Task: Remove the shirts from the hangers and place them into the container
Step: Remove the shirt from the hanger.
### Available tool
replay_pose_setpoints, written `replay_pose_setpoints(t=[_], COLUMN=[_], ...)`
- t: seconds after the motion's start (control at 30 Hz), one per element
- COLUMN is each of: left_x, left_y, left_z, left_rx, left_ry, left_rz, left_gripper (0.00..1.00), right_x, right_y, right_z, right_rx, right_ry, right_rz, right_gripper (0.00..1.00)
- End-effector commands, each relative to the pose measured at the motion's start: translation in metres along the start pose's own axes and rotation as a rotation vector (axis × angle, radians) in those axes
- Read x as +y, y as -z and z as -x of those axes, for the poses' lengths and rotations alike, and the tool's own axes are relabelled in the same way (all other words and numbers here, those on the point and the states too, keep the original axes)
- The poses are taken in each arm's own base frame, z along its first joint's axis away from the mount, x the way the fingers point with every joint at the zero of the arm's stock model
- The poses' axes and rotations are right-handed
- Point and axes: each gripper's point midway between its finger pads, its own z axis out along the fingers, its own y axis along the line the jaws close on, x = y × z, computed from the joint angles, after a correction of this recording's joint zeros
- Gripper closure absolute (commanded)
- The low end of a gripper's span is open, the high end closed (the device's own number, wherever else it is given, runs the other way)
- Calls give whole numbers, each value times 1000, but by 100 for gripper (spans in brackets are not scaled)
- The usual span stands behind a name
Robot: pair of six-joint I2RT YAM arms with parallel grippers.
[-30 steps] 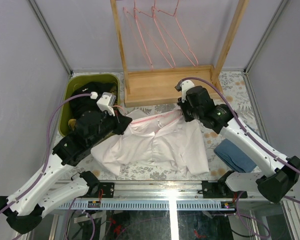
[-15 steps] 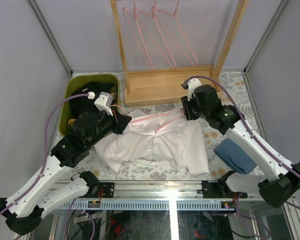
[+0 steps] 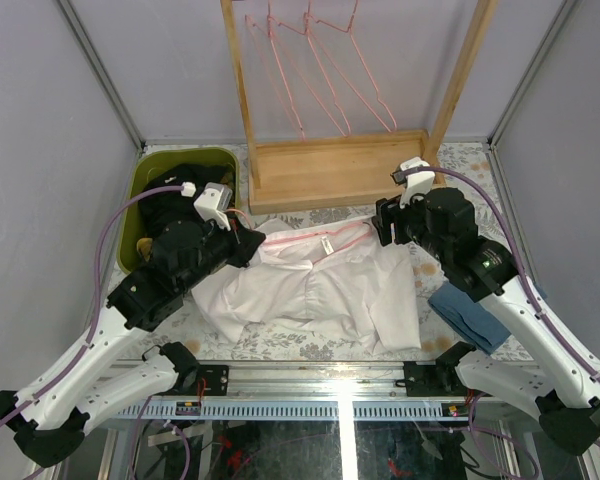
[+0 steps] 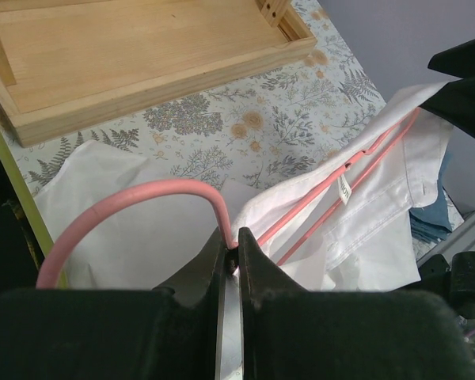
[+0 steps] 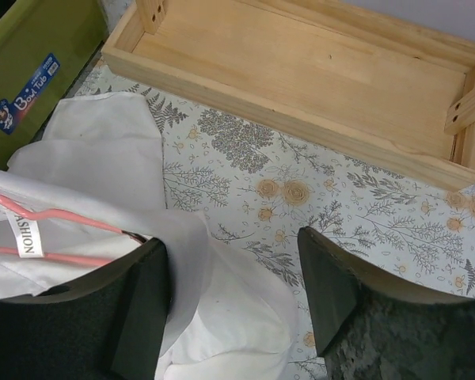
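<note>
One white shirt [image 3: 320,295], tagged "ASHION", hangs above the surface [image 5: 245,182] beside the one green container [image 5: 39,47], stickered seemingly "Bowl Tub"; its one pink hanger [image 4: 142,194] is clamped by the left tool [image 4: 231,257], the right tool [image 5: 233,293] being held open.

The left arm [image 3: 170,270] reaches forward and inward, its jaws pinched tight on the hook of a pink hanger [image 4: 142,192]. The right arm [image 3: 480,262] bends inward, jaws spread wide apart.
</note>
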Motion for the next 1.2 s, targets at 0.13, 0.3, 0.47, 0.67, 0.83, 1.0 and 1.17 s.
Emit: replay_pose_setpoints(t=[0.13,0.3,0.47,0.67,0.83,1.0,1.17], left_x=[1,0,-1,-2,-6,-13,-22], left_y=[5,5,4,3,1,-1,-4], left_z=[11,11,12,10,7,2,-8], left_rx=[-40,-39,-40,-33,-17,12,59], left_ry=[-7,-5,-3,-3,-9,-17,-31], left_rz=[5,2,-1,-10,-32,-74,-128], left_gripper=[100,100,100,100,100,100,100], right_x=[-4,5,21,47,68,73,83], right_y=[10,19,25,30,27,13,3], right_z=[31,37,41,36,22,2,-17], right_rx=[-115,-151,-173,-158,-103,-17,85], right_ry=[-14,-6,4,41,70,75,67], right_rz=[-4,51,146,305,428,460,515], right_gripper=[29,24,19,18,17,12,10])
